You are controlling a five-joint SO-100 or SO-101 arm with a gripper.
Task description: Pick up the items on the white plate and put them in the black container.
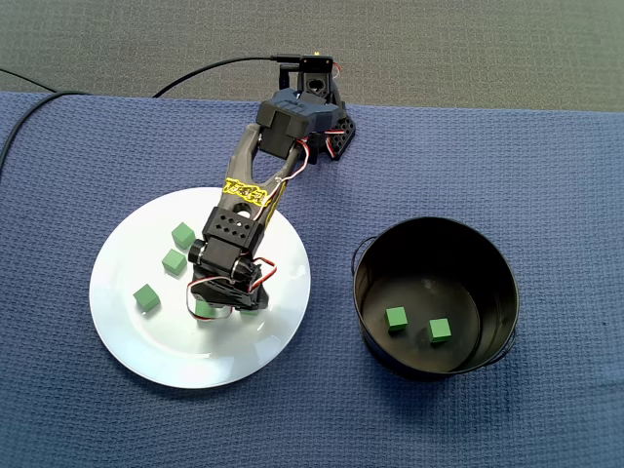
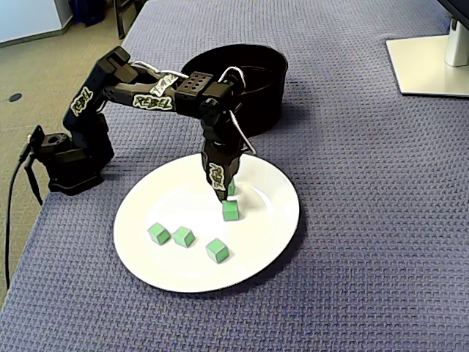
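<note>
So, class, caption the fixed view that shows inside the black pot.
Gripper hangs low among small green cubes on round white plate; two cubes lie in black metal pot.

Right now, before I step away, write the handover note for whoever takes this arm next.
Gripper: down at the white plate, tips between two green cubes; I cannot tell whether it is open or shut, or whether it holds either cube.
Done: two cubes lie in the black container.
Left: five cubes on the plate, three in a loose row and two by the tips. All five need moving to the container.
</note>
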